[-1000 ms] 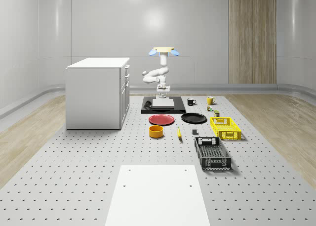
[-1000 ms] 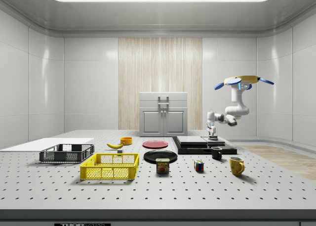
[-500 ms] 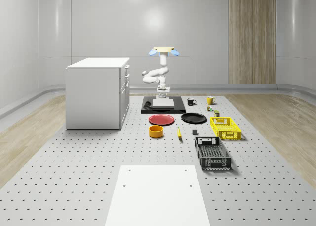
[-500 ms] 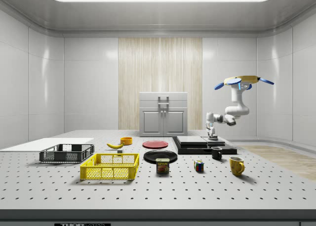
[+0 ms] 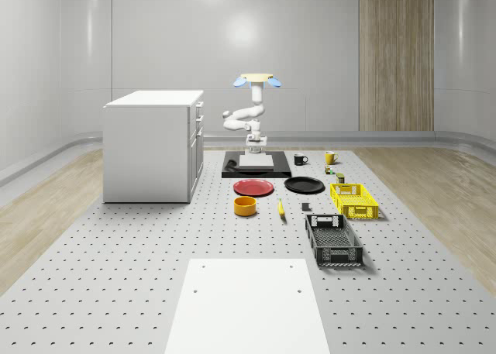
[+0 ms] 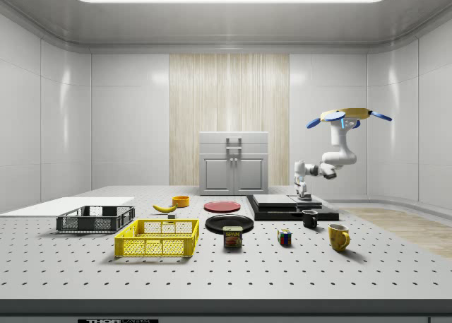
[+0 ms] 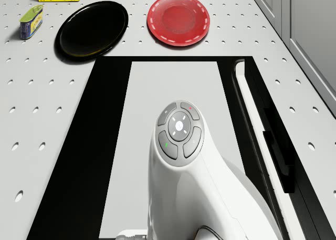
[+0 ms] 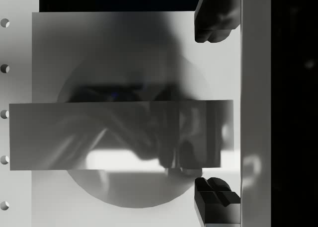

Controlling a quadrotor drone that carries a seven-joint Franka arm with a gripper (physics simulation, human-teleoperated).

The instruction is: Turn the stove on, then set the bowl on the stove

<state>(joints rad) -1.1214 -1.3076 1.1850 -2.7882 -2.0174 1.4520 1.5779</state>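
Orange against the grey perforated table, the bowl sat at the centre of the whole-scene view, just below the red plate and well apart from the black stove further up the frame. The drone hovered above the stove's far edge, upper centre of that view, its white arm folded down toward the pale cooking plate. In the side view the drone hung at the right of the frame, with the gripper pointing down just above the stove. The wrist view showed its two dark fingers standing well apart over the reflective plate, open and holding nothing. A black plate lay right of the red one, a yellow crate and a black crate lower right, a banana beside the bowl, and a white cabinet at the left.
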